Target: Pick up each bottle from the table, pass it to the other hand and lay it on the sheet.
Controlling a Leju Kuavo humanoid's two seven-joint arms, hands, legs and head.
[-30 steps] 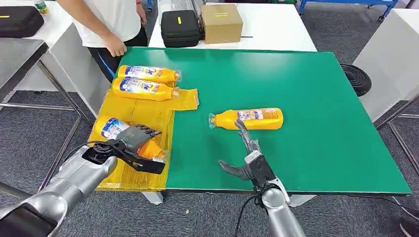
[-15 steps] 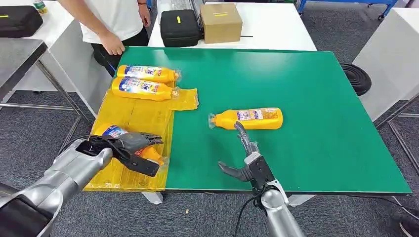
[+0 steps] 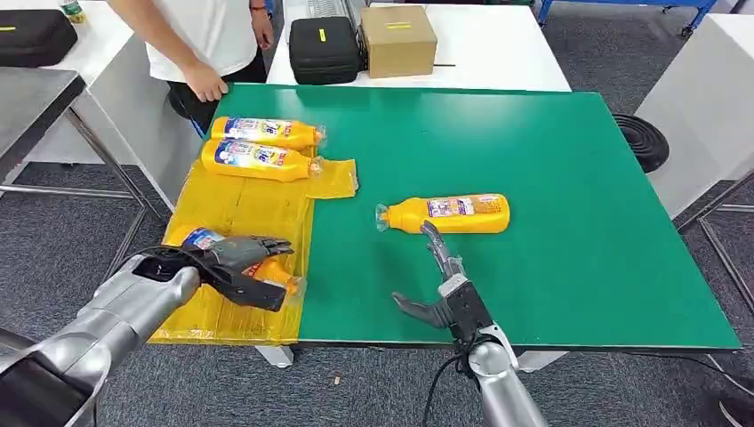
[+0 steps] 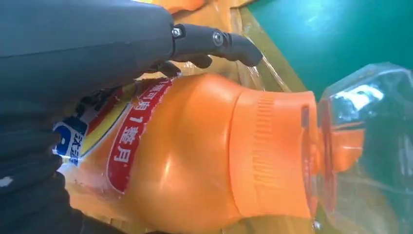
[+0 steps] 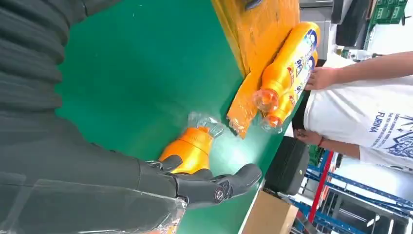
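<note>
Orange bottle (image 3: pixel 452 213) with a clear cap and printed label lies on its side on the green desk (image 3: pixel 578 178), right of the yellow sheet (image 3: pixel 249 209). Right hand (image 3: pixel 442 289) hovers beside it, fingers spread and empty; left hand (image 3: pixel 238 258) hovers over another orange bottle (image 4: pixel 204 156) on the sheet.

left robot hand (image 3: pixel 238 255) hiding bottle (image 3: pixel 267 274) middle

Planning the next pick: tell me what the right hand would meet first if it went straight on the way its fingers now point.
Most likely the orange bottle lying alone on the green table. The right hand points up at its side, apparently just short of it; height above the table is unclear.
</note>
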